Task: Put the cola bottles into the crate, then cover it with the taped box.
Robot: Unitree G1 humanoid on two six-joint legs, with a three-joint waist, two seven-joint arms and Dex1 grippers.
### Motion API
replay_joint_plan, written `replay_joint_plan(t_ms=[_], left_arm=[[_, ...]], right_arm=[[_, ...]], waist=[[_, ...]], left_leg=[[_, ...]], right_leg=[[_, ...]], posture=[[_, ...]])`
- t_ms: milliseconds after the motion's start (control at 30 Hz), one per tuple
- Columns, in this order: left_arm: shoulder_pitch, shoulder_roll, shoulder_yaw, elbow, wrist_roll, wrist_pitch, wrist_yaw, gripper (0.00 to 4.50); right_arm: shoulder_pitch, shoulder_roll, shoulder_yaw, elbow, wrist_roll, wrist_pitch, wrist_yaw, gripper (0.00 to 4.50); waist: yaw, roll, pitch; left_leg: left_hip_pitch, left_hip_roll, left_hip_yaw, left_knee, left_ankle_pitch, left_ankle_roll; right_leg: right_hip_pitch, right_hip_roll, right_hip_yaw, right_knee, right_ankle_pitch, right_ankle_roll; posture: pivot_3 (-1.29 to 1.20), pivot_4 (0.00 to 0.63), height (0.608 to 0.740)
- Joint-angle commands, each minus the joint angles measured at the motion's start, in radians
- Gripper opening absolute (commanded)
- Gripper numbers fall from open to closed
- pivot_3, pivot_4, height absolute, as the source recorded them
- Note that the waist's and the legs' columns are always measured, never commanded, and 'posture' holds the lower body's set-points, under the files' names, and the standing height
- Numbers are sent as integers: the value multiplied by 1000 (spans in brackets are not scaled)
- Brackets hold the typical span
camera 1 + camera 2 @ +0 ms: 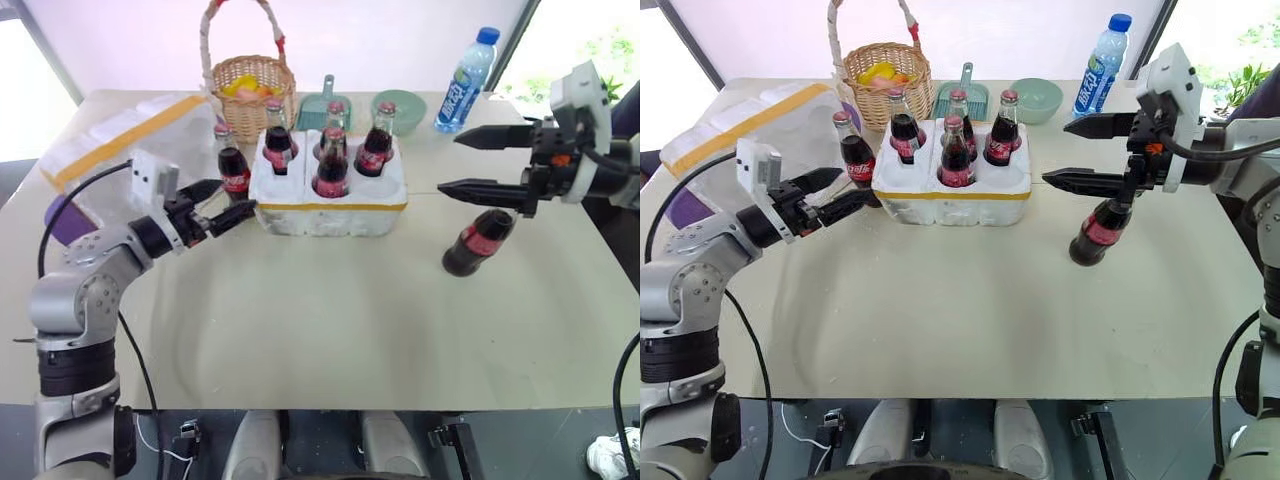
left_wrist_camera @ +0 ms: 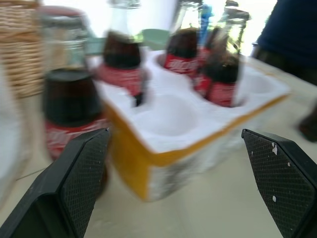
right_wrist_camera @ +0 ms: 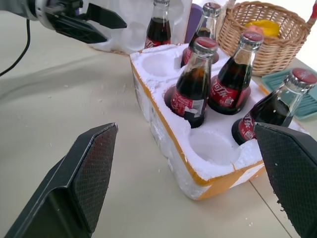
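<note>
The crate (image 1: 330,208), white foam with a yellow band, stands mid-table with several cola bottles (image 1: 331,165) upright in its wells; two wells are bare (image 3: 213,146). Another cola bottle (image 1: 233,170) stands on the table against the crate's left side. My left gripper (image 1: 225,205) is open just in front of that bottle, holding nothing. A further cola bottle (image 1: 478,242) is on the table to the right, its top hidden behind my open right gripper (image 1: 450,163), which hovers above it. The taped box (image 1: 120,140) lies at the back left.
A wicker basket (image 1: 250,85), a green scoop (image 1: 322,105) and a green bowl (image 1: 400,108) sit behind the crate. A blue-capped water bottle (image 1: 465,80) stands at the back right. A purple object (image 1: 62,218) lies by the left edge.
</note>
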Motion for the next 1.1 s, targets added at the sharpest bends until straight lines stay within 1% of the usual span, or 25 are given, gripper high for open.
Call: replay_joint_plan(t_ms=[33,233,400,567,833,1000,1100], left_arm=[[-52,-1,2,79,65,-99,66,4458],[-85,-9,-67,205,134,-203,57,4458],[-147,-19,-125,320,173,-280,26,4458],[-223,-33,-141,458,210,-342,31,4458],[-357,-74,-193,689,278,-467,-12,4458],[-444,-98,-189,868,311,-552,1,4458],[-479,-111,-192,941,327,-594,-1,4458]], right_arm=[[-33,6,-6,-7,-6,-17,-4,4500],[-26,14,-17,-16,-8,-8,-13,4500],[-7,12,-35,-29,4,5,-29,4500],[1,12,-45,-39,12,12,-39,4500],[11,24,-60,-49,20,17,-65,4500],[7,29,-56,-53,26,18,-76,4500],[7,30,-56,-57,30,19,-82,4500]], waist=[[0,0,0],[0,0,0],[2,0,0],[0,0,0],[3,0,0],[6,0,0],[7,0,0]], left_leg=[[0,0,0,0,0,0],[0,0,1,0,0,0],[-1,0,1,0,0,0],[-1,0,1,0,0,0],[-1,0,1,0,0,0],[-1,-1,1,0,0,0],[-1,-1,0,0,0,0]], right_leg=[[0,0,0,0,0,0],[-1,0,0,0,0,0],[-1,0,0,0,0,0],[-1,0,0,0,0,0],[-1,0,0,0,0,0],[-1,0,0,0,0,0],[-1,-1,0,0,0,0]], posture=[[0,150,740],[0,150,740],[0,150,740],[0,150,740],[0,150,740],[0,150,740],[0,150,740]])
